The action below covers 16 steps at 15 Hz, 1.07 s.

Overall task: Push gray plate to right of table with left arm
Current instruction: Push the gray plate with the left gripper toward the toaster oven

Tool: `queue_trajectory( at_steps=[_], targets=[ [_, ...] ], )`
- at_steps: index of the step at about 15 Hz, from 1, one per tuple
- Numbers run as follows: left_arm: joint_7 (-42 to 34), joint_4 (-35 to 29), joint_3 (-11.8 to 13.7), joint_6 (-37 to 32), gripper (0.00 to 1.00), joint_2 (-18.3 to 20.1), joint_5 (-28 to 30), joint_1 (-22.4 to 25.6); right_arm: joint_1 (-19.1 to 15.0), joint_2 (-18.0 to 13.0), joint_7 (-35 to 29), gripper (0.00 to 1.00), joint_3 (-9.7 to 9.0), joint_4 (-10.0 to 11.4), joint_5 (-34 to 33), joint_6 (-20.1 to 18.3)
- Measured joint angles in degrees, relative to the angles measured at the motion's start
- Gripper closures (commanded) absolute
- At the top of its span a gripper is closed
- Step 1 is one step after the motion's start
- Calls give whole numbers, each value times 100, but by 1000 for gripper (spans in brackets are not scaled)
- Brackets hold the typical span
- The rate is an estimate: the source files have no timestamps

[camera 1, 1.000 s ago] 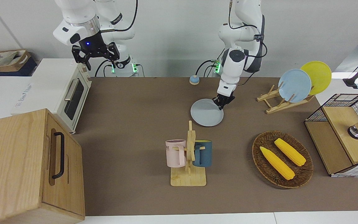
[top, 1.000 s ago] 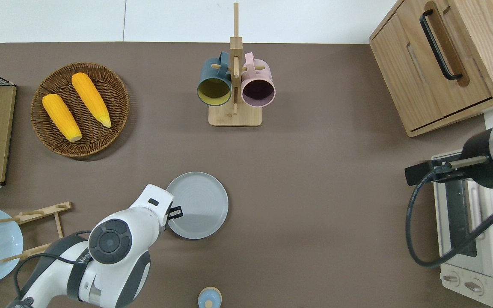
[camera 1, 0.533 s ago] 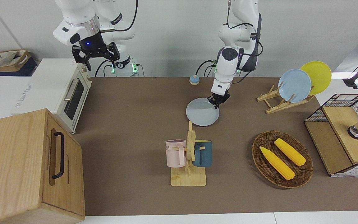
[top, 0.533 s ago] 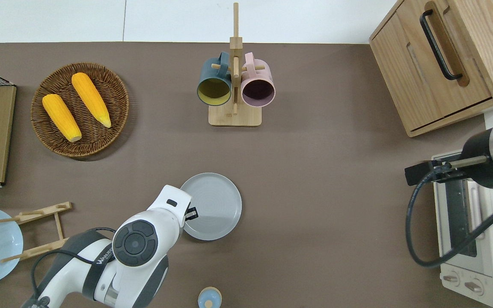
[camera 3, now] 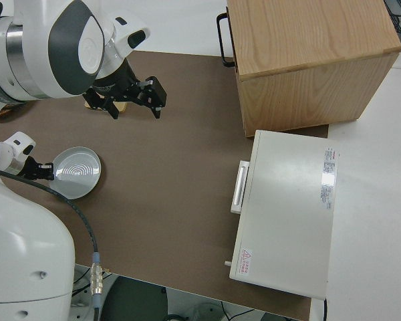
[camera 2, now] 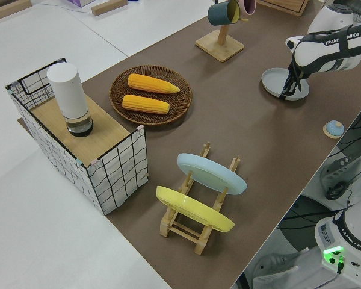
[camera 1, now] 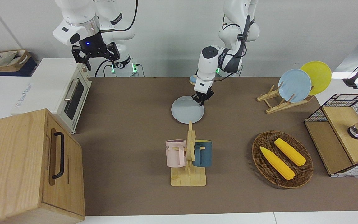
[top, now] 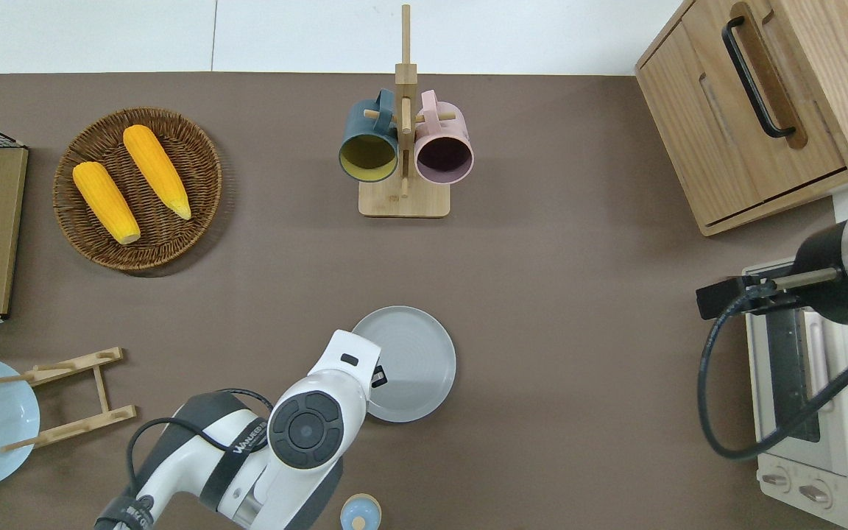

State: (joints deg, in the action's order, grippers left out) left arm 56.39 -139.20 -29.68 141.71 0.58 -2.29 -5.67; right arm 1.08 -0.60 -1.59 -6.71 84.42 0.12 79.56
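The gray plate (camera 1: 185, 110) lies flat on the brown table (camera 1: 129, 102) near its middle, nearer to the robots than the mug rack. It also shows in the overhead view (top: 417, 361), the left side view (camera 2: 274, 80) and the right side view (camera 3: 80, 172). My left gripper (camera 1: 201, 99) is shut and low, its tip touching the plate's rim on the side toward the left arm's end; the overhead view (top: 377, 378) shows it just inside that rim. My right gripper (camera 1: 99, 60), with the blue light, is open and parked.
A mug rack (camera 1: 189, 155) with pink and blue mugs stands farther from the robots than the plate. A white toaster oven (camera 1: 70, 93) and wooden cabinet (camera 1: 26, 165) stand at the right arm's end. A corn basket (camera 1: 282, 159) and plate rack (camera 1: 286, 99) are toward the left arm's end.
My left gripper has moved toward the right arm's end of the table, and the gray plate has slid along with it, staying against the gripper's tip. The right arm has not moved.
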Motion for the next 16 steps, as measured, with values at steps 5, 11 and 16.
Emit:
queue_trajectory(
  at_steps=[5,11,16],
  targets=[
    [757,276,-254,0,1000,-328,-300,-165,0,0,0,17,0,0,0,0],
    [1435,608,-274,-110,1000,-626,-597,-494,0,0,0,17,0,0,0,0],
    [1979,1107,-279,-351,1000,-1017,-885,-745,0,0,0,17,0,0,0,0]
  ],
)
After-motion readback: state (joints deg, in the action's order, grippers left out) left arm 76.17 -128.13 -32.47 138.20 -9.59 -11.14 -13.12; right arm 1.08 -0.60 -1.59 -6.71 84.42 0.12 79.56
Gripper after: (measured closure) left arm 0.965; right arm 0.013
